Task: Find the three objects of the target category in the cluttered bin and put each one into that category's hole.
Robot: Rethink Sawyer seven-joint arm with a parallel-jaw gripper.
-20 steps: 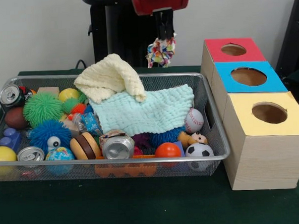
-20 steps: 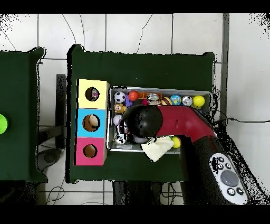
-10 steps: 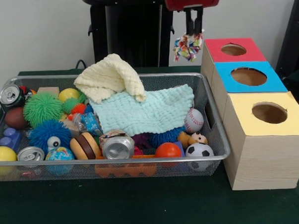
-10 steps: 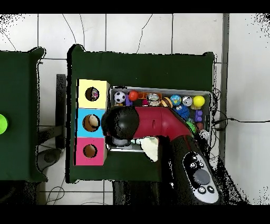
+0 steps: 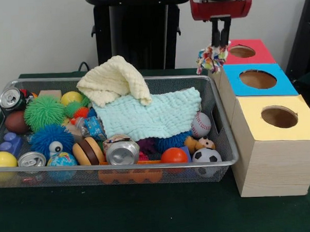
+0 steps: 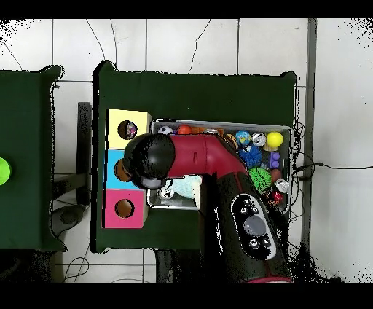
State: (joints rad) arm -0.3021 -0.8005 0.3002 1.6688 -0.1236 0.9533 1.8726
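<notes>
- Clearly, the tool [image 5: 219,41] of the red and black arm [image 6: 218,164] is seen clamped on a small knotted multicolour rope piece [image 5: 210,58], which hangs from its two dark fingers in the front view.
- The rope piece is held in the air, above the far right corner of the large silver wire-mesh bin [image 5: 224,144] and just beside the red-topped wooden box [image 5: 242,51], clear of the bench [image 5: 149,214] and apart from the bin's contents.
- The round hole with the yellow surround [image 5: 279,117] is cut in the top of a pale wooden box, which stands nearest the camera in the front view; the rope piece is well apart from it, with the blue-topped wooden box [image 5: 258,79] between.
- From overhead, the arm's black rounded end [image 6: 149,159] is seen over the blue-topped box and the bin's edge, so the tool and rope are hidden there; something small and multicoloured shows inside the yellow-surround hole [image 6: 128,130].
- Inside the bin are seen a pale yellow knitted cloth [image 5: 115,79] lying on a mint green knitted cloth [image 5: 150,116], silver drink cans [image 5: 122,151], a fuzzy blue ball with googly eyes [image 5: 50,141], and a baseball [image 5: 200,125].
- No brand or writing can be read on the cans or boxes.
</notes>
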